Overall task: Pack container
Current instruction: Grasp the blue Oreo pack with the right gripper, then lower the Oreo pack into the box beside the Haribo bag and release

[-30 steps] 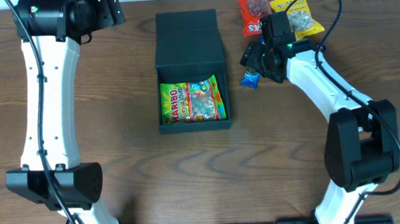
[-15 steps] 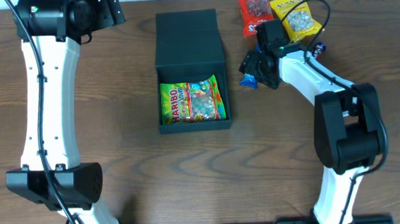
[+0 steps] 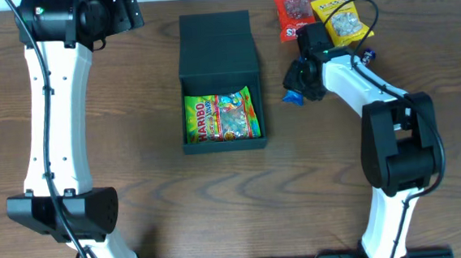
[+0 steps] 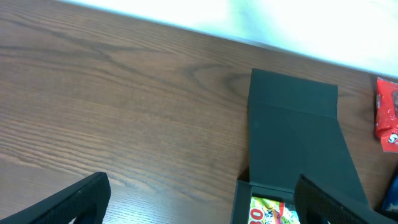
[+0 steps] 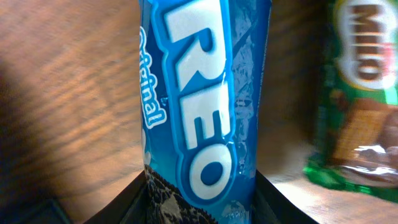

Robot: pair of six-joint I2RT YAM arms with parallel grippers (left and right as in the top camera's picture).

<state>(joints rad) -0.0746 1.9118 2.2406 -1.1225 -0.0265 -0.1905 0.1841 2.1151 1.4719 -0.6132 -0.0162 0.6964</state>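
The container is a dark grey-teal box at the table's middle, its flap lid folded back toward the far edge. A green Haribo packet lies inside it. The box and the Haribo packet also show in the left wrist view. My right gripper is just right of the box, shut on a blue Oreo packet. In the right wrist view the Oreo packet fills the gap between the fingers. My left gripper is open and empty at the far left, its fingers wide apart.
A red snack packet and a yellow one lie at the far right edge. A green Milo packet lies beside the Oreo. A small dark item sits by the right arm.
The right arm swung its elbow in toward the table's middle. The gripper and the blue Oreo packet shifted slightly right and nearer. The left arm has not moved.
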